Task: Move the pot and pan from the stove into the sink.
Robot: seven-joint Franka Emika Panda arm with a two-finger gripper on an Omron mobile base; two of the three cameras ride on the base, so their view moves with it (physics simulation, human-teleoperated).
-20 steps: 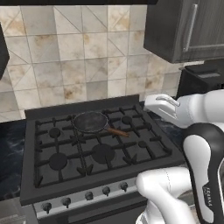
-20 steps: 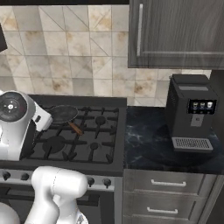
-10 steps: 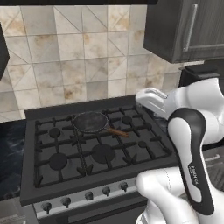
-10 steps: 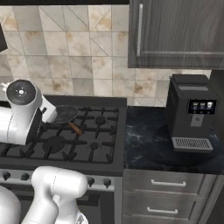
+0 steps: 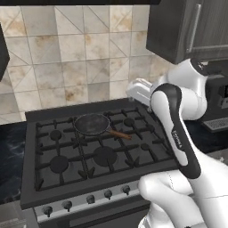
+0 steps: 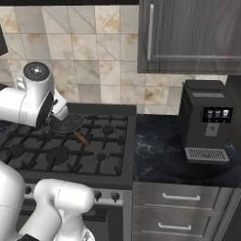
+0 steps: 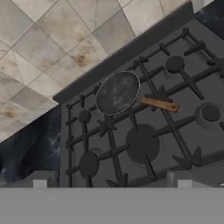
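Black pan (image 5: 92, 124) – brown handle, black stove (image 5: 89, 151), beige marbled tiles (image 5: 67, 53), dk grey cabinet (image 6: 188, 37)

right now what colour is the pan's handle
Brown, on the pan; hand view shows it best.

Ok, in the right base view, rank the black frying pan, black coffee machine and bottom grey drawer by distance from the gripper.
1. Black frying pan, on the stove by the gripper.
2. Black coffee machine, right counter.
3. Bottom grey drawer, lower right.
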